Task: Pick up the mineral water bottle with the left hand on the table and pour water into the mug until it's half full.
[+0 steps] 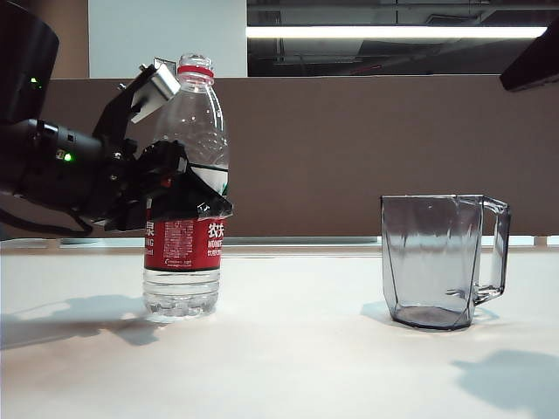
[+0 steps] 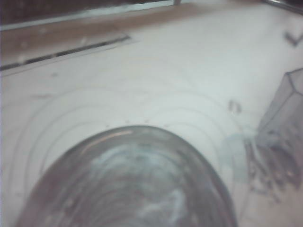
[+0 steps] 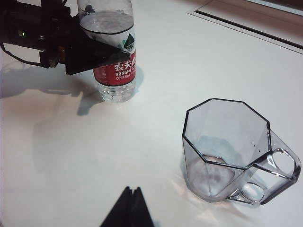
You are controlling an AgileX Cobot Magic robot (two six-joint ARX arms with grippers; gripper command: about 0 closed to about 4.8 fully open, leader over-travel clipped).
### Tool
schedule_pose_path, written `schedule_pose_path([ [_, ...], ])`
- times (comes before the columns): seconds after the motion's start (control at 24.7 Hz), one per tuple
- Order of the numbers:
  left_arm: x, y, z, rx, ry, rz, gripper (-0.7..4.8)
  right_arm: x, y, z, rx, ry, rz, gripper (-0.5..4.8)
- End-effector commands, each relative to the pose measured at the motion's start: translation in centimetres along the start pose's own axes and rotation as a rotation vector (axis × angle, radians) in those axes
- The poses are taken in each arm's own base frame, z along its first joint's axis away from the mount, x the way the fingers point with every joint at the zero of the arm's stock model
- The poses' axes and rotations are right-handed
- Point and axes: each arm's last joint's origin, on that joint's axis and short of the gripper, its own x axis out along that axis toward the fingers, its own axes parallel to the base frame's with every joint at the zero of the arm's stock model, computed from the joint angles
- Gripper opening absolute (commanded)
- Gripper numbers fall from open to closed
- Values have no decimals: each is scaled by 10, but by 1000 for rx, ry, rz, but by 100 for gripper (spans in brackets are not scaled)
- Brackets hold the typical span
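Observation:
The mineral water bottle stands upright and uncapped on the white table, left of centre. My left gripper reaches in from the left and clasps it just above the red label, its black fingers lying against the bottle's sides. In the left wrist view the bottle fills the foreground and hides the jaws. The empty smoky mug stands to the right, handle pointing right, well apart from the bottle. My right gripper hangs shut above the table, short of the mug.
A brown partition runs behind the table's far edge. A dark slot lies in the tabletop beyond the mug. The mug shows at the edge of the left wrist view. Part of the right arm hangs high at the right.

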Motion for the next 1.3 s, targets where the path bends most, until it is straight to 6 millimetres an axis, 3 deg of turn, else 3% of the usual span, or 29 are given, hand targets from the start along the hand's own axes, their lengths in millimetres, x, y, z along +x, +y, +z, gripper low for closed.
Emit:
schedule_pose_path([
  [0.04, 0, 0, 1, 5, -3, 10, 238, -1, 0, 3, -1, -22, -2, -2],
  [0.61, 2, 0, 5, 10, -23, 48, 238, -1, 0, 3, -1, -22, -2, -1],
  [0.77, 21, -7, 30, 64, -30, 87, 238, -1, 0, 3, 0, -22, -4, -2],
  [0.93, 42, -21, 58, 222, 38, 164, 238, -1, 0, 2, 0, -16, -11, -2],
  [1.13, 54, -44, 75, 389, 50, 221, 238, -4, -2, 0, 1, 42, -61, -2],
  [1.3, 57, -50, 79, 434, 62, 207, 238, -7, -3, 5, 1, 27, -94, -2],
])
